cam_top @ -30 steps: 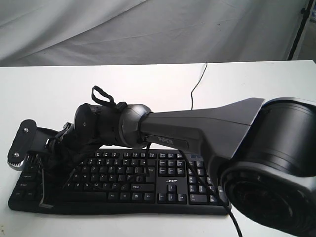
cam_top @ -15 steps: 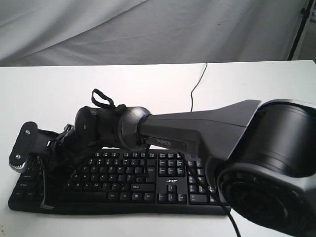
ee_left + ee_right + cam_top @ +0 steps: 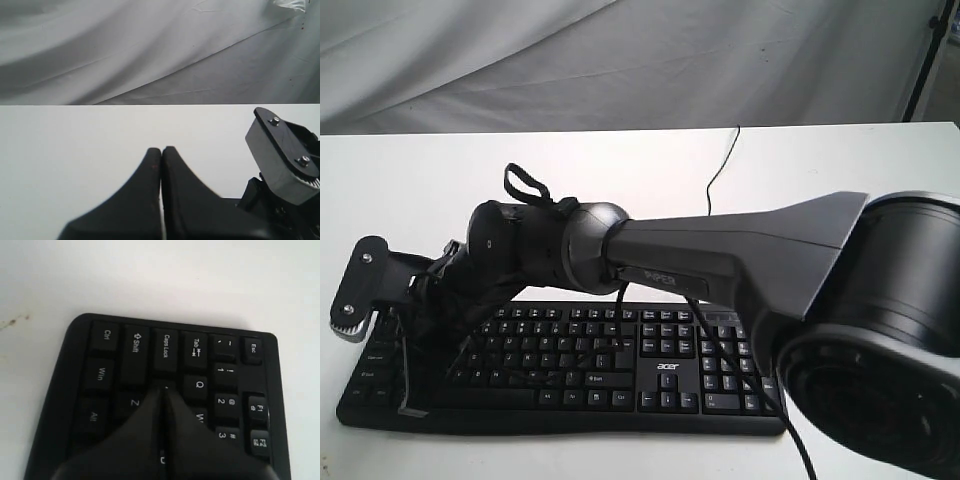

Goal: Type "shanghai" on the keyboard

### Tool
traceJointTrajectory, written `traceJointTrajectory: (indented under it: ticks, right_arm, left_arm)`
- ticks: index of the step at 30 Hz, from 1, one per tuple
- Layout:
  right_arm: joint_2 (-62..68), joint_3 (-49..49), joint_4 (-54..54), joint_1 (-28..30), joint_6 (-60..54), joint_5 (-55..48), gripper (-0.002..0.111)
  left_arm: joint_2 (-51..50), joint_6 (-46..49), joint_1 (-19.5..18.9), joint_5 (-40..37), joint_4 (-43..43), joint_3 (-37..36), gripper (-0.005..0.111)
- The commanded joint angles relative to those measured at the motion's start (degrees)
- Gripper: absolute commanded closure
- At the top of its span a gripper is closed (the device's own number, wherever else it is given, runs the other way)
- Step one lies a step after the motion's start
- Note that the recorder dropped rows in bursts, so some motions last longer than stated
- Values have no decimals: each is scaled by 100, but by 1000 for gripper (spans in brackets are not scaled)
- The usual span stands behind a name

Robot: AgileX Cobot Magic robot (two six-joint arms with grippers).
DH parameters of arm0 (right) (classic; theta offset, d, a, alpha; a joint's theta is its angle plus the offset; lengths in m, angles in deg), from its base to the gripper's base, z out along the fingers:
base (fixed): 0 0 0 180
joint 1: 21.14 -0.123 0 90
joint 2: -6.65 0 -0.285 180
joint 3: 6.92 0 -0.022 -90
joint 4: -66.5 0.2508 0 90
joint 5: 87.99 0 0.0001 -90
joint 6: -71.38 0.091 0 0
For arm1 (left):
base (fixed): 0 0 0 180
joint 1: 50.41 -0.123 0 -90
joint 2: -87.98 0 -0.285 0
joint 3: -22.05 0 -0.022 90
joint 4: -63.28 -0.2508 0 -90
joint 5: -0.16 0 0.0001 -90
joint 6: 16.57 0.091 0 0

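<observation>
The black keyboard lies along the table's front edge, with its left end filling the right wrist view. My right arm reaches across to that left end. The right gripper is shut, its tips over the home row just beside Caps Lock, below Q and above Z; the key under the tips is hidden. My left gripper is shut and empty over bare white table, and does not show in the exterior view.
The keyboard's thin black cable runs back across the white table. A grey plate with two screws sits at the right arm's end, close to the left gripper. Grey cloth hangs behind.
The right arm's wrist and grey end plate have risen slightly and shifted a little left over the keyboard's left end. The keyboard has not moved.
</observation>
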Motion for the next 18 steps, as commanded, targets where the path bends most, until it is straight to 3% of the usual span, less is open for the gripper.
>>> traceJointTrajectory:
  ticks: [1,9,18]
  right_arm:
    - [-132,15,-151,-17,-6,-115,108]
    - [-236,-38,-197,151,19,-664,108]
    - [-860,-929,-197,149,-48,-57,108]
  left_arm:
    - [-18,-7,23,14,23,-3,106]
    - [-18,-7,23,14,23,-3,106]
    - [-18,-7,23,14,23,-3,106]
